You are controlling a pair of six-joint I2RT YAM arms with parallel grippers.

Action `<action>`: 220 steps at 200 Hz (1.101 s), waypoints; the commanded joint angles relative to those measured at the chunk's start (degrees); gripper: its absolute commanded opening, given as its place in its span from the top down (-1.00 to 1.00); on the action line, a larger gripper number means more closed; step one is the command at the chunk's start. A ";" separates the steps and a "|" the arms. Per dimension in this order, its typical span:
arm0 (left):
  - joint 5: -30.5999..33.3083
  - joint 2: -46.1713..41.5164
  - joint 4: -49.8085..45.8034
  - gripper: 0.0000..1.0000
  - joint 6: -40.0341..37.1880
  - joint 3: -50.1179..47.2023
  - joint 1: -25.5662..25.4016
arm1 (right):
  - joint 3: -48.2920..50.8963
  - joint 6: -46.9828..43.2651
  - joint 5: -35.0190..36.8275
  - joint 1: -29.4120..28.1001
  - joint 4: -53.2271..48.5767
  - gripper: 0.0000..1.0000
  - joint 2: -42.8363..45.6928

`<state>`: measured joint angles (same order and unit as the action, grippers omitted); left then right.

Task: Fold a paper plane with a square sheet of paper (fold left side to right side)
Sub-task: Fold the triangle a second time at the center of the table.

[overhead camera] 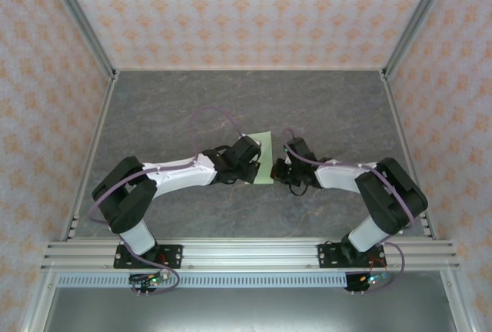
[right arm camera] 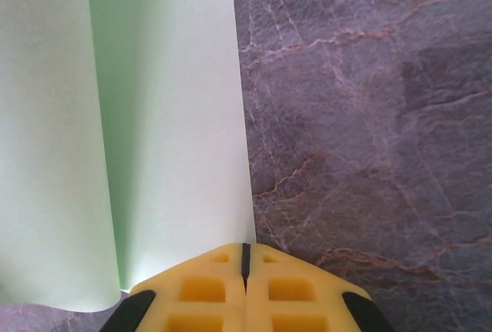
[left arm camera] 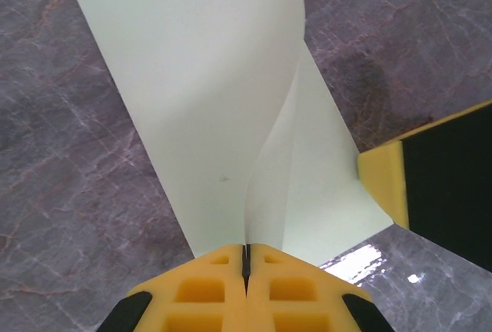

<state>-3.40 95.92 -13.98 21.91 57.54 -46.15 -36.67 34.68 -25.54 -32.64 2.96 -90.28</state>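
Observation:
The square sheet of paper (overhead camera: 264,151) is pale green and lies on the table's middle between my two grippers. In the left wrist view the paper (left arm camera: 200,78) rises off the table and curls over, and my left gripper (left arm camera: 247,249) is shut on its raised edge. A yellow finger of the other gripper (left arm camera: 383,178) touches the sheet's right corner. In the right wrist view the paper (right arm camera: 169,117) has its left part curled up, and my right gripper (right arm camera: 246,247) is shut with its tips at the sheet's right edge. I cannot tell whether it pinches the sheet or rests on it. From above, left gripper (overhead camera: 257,161) and right gripper (overhead camera: 277,170) nearly meet.
The dark marbled tabletop (overhead camera: 177,109) is walled by patterned panels (overhead camera: 246,9) at the back and both sides. An aluminium rail (overhead camera: 246,253) runs along the near edge by the arm bases. Purple cables loop over both arms.

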 commanded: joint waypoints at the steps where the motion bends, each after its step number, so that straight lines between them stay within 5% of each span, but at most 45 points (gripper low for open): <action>1: 1.83 1.04 -0.73 1.00 -1.17 0.87 1.55 | -0.14 -0.73 1.90 -0.99 -3.74 0.93 -3.54; 220: 1.83 9.09 -0.61 1.00 -1.86 6.28 4.67 | -1.38 -2.68 2.86 -1.41 -9.00 0.92 -4.68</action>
<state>-3.81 104.53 -13.54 20.93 62.19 -42.22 -39.24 32.97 -25.43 -32.99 0.01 -91.83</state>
